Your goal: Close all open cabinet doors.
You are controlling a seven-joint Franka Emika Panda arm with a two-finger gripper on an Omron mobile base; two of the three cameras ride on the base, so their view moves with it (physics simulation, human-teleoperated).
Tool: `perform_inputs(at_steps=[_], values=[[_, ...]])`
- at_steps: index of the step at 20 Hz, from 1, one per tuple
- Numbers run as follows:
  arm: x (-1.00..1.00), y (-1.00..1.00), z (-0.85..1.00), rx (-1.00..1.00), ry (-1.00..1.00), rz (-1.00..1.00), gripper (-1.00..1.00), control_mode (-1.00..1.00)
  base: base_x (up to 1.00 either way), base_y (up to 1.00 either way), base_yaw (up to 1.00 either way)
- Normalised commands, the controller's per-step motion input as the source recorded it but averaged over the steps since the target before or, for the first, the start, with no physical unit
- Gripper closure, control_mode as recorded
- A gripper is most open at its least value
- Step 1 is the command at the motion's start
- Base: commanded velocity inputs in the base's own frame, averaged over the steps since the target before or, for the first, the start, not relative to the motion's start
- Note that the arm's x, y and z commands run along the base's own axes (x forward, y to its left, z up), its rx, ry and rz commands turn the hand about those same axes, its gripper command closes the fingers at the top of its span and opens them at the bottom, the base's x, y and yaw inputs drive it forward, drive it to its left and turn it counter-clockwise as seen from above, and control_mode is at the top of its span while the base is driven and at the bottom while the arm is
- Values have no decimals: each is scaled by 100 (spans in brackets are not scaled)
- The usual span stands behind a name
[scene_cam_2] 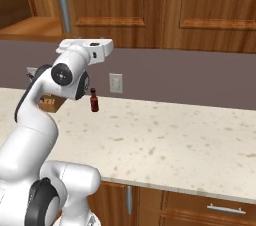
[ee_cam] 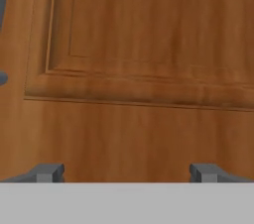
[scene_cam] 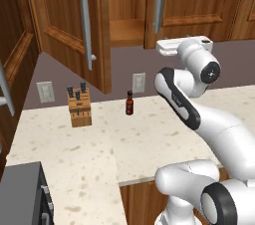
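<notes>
The gripper (ee_cam: 127, 172) is standing wide open, its two fingertips (ee_cam: 48, 172) showing far apart and holding nothing. It is facing the lower rail of a closed cabinet door (ee_cam: 149, 44) at close range; whether the tips are touching the wood cannot be told.

Taking the bottle (scene_cam: 129, 103) on the counter (scene_cam: 149, 139) as the landmark: an open door (scene_cam: 74, 25) is hanging swung outward above and to the left of it, its silver handle (scene_cam: 85, 17) facing the room. Directly above the bottle, the cabinet opening (scene_cam: 124, 20) is showing a bare shelf with nothing visible on it. The closed door with its own handle (scene_cam: 159, 0) is sitting above and to the right of the bottle, with the robot's hand raised before it.

A knife block (scene_cam: 79, 107) is standing left of the bottle, holding several dark-handled knives. A wall outlet (scene_cam: 139, 82) is sitting just behind the bottle.
</notes>
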Motion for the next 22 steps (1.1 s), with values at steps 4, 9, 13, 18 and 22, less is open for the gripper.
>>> perform_inputs(at_steps=[4, 9, 13, 18, 22], values=[[24, 0, 0, 0, 0, 0, -100, -100, 0, 0, 0], [27, 0, 1, 0, 0, 0, -100, -100, 0, 0, 0], [11, 0, 0, 0, 3, 0, -100, -100, 0, 0, 0], [24, 0, 0, 0, 3, 0, -100, -100, 0, 0, 0], [36, 0, 0, 0, 5, -6, -100, -100, 0, 0, 0]])
